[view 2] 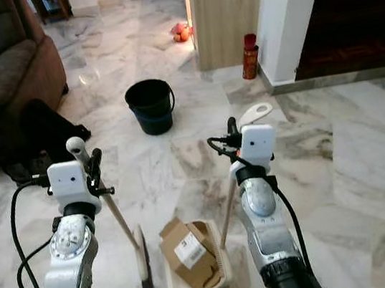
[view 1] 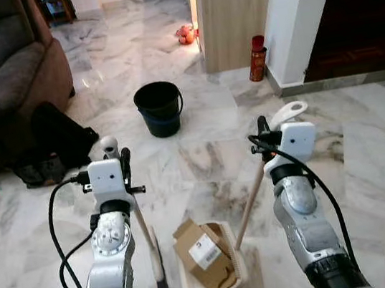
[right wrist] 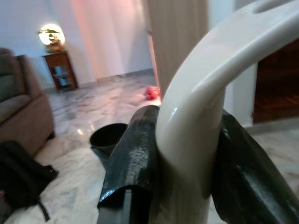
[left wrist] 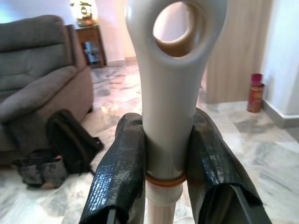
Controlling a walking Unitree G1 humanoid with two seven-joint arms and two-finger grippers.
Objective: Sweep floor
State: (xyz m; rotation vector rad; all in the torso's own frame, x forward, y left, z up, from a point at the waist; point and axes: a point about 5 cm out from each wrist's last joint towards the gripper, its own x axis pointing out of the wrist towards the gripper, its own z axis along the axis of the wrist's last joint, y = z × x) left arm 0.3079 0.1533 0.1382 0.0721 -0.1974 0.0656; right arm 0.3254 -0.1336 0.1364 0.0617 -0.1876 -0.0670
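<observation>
While upright, arms on handles.

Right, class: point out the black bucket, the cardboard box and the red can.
black bucket (view 1: pixel 159 110), left eye view, on its front wall.
cardboard box (view 1: pixel 203 252), left eye view, on its white label.
red can (view 2: pixel 249 57), right eye view, on its body.

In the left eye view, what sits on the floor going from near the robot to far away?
Dustpan holding a cardboard box → black bucket → red canister by the wall → small orange-red thing farthest.
</observation>
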